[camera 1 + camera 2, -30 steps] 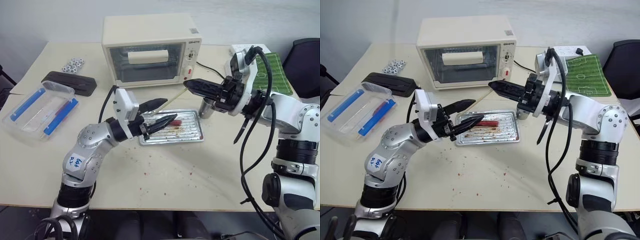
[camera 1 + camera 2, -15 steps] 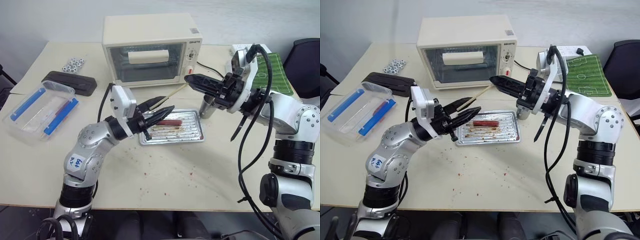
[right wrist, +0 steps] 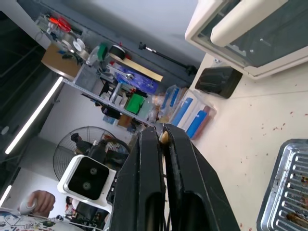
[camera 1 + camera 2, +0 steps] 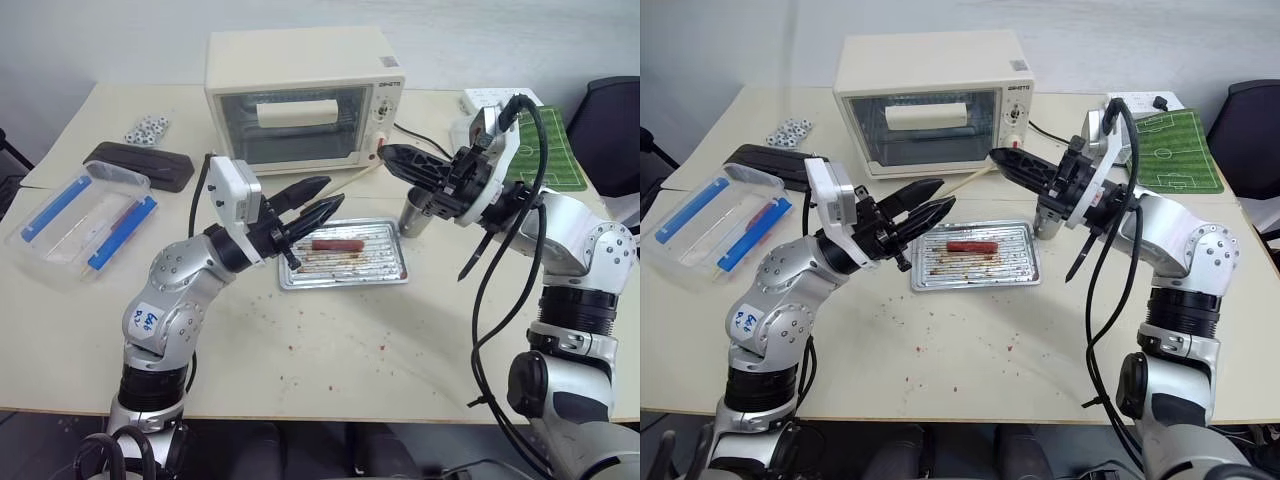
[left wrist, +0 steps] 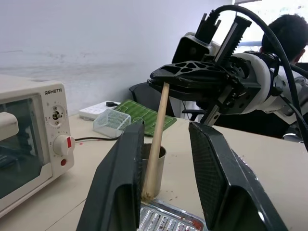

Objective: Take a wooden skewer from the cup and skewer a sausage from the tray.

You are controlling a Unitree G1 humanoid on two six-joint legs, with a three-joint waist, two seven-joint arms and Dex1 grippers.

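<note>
The sausage (image 4: 335,243), short and dark red, lies loose in the silver tray (image 4: 385,268). My left gripper (image 4: 313,202) hovers above the tray's left end, open, the skewer's lower end between its fingers (image 5: 119,190). My right gripper (image 4: 392,157) is held higher, over the tray's far right corner, and is shut on the wooden skewer (image 4: 973,179), which slants down to the left from its tips. In the right wrist view the skewer's end (image 3: 164,137) shows pinched between the fingers. The steel cup (image 4: 414,215) stands by the tray's right end, below the right gripper.
A cream toaster oven (image 4: 300,95) stands right behind the tray. At the far left are a clear plastic box (image 4: 75,222) with blue bars, a black case (image 4: 138,165) and small white pieces (image 4: 146,129). A green pitch mat (image 4: 545,150) lies at the right.
My left gripper's tips have risen a little and drawn back left, and its jaws stand narrower. The right gripper, still holding the skewer, has barely shifted.
</note>
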